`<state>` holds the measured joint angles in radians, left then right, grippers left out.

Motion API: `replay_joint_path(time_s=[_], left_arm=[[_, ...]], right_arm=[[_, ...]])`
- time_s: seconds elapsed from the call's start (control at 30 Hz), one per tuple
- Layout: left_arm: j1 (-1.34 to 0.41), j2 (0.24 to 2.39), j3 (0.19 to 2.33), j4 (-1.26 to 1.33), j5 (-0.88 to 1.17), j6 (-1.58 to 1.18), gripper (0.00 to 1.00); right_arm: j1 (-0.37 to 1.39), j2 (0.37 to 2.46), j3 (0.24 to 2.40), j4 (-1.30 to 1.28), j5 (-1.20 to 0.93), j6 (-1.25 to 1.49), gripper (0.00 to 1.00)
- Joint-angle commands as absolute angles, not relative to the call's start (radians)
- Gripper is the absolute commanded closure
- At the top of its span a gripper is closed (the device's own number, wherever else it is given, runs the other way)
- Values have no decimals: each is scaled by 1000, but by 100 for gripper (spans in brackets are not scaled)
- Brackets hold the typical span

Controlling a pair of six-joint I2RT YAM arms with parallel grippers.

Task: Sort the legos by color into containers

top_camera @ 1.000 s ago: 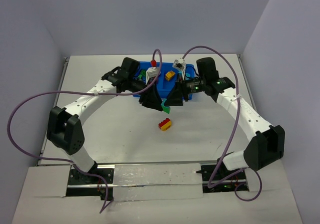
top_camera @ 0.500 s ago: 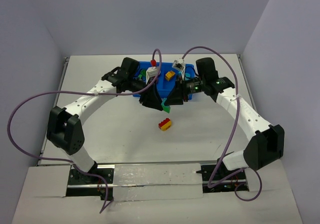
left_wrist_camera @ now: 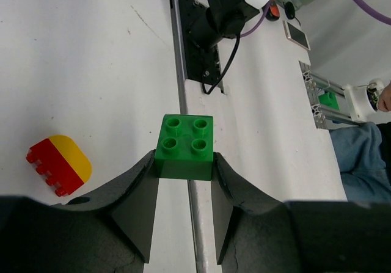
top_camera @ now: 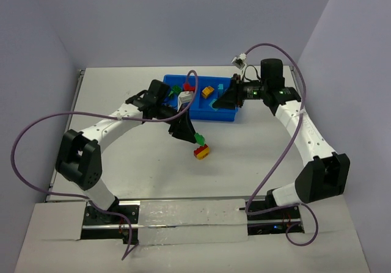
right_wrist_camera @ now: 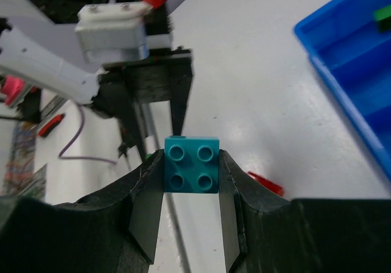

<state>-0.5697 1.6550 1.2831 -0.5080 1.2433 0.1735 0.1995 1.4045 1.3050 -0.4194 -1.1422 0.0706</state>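
Apart now: a second ago both grippers met just near the tray's front wall, and since then the left one has drawn nearer while the right one has swung far and to the right.

Left gripper (left_wrist_camera: pixel 183 166): its two black fingers are clamped on the sides of a green brick (left_wrist_camera: pixel 184 146), a square four-stud piece held clear of the table (top_camera: pixel 256 163). In the overhead view this gripper (top_camera: pixel 194 137) and its green brick (top_camera: pixel 199 138) sit just on the far side of the red-and-yellow pair (top_camera: pixel 201 152), which lies on the table apart from them; the wrist view shows that pair (left_wrist_camera: pixel 58 165) to the left of the fingers.

Right gripper (right_wrist_camera: pixel 191 170): closed tight on a teal brick (right_wrist_camera: pixel 192 164), also four studs, gripped by its two sides. From above, the right gripper (top_camera: pixel 221 101) hangs over the right part of the blue tray (top_camera: pixel 211 114), the teal brick (top_camera: pixel 218 104) at its tip.

Inside the tray lie a green piece (top_camera: pixel 174 91) at the left, a red piece (top_camera: pixel 187 87) next to it, and a yellow piece (top_camera: pixel 208 91) near the middle.
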Motion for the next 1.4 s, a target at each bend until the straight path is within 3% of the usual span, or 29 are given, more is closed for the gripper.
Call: replay_joint_path(time_s=[0.0, 0.23, 0.37, 0.57, 0.77, 0.87, 1.03, 1.1, 1.37], left_arm=[[-557, 1594, 1278, -518, 1221, 219, 100], [-411, 1498, 1219, -291, 1033, -29, 100], [-355, 1468, 1217, -224, 896, -115, 100], [-312, 1474, 1258, -250, 806, -123, 100], [-269, 1471, 1250, -235, 724, -143, 100], [-245, 1478, 1257, -222, 696, -152, 100], [-229, 1511, 1305, -241, 617, -127, 100], [-228, 1544, 1345, -254, 563, -112, 100], [-227, 1692, 1487, -316, 396, -54, 100]], right_arm=[[173, 1433, 1368, -403, -987, 14, 100], [181, 1499, 1379, -306, -503, -8, 100], [194, 1572, 1430, -292, -366, -18, 100], [213, 1736, 1517, -323, -283, -36, 100], [219, 1834, 1540, -312, -230, -38, 90], [223, 1867, 1547, -307, -211, -36, 84], [233, 1913, 1562, -316, -189, -52, 61], [237, 1926, 1567, -314, -187, -53, 59], [249, 1941, 1587, -324, -172, -35, 31]])
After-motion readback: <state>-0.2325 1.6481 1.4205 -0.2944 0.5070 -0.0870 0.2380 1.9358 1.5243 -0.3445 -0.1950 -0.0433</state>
